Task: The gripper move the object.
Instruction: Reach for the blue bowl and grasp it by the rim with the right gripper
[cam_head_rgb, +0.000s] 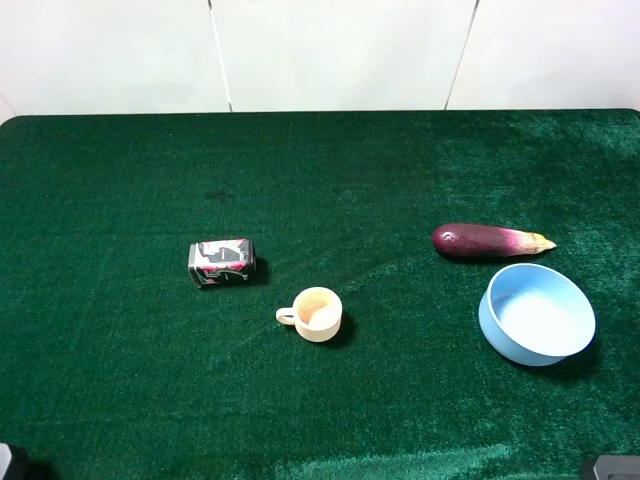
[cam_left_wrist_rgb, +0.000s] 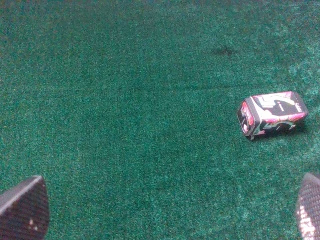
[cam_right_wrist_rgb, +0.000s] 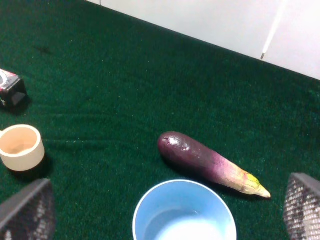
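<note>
The right gripper (cam_right_wrist_rgb: 163, 209), spread and empty, is well clear of the eggplant (cam_head_rgb: 488, 241) lying at 11 o'clock of the bowl (cam_head_rgb: 537, 314).

Bright, even light casts soft shadows beside the bowl (cam_head_rgb: 536, 314); wrist views look grainy.

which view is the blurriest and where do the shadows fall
Left wrist view is softest: grainy, with the small box's print smeared. Exterior high view is sharp and evenly lit, with short shadows just right of the cup and blue bowl. Right wrist view is fairly crisp, with a pale glint on the eggplant.
</note>
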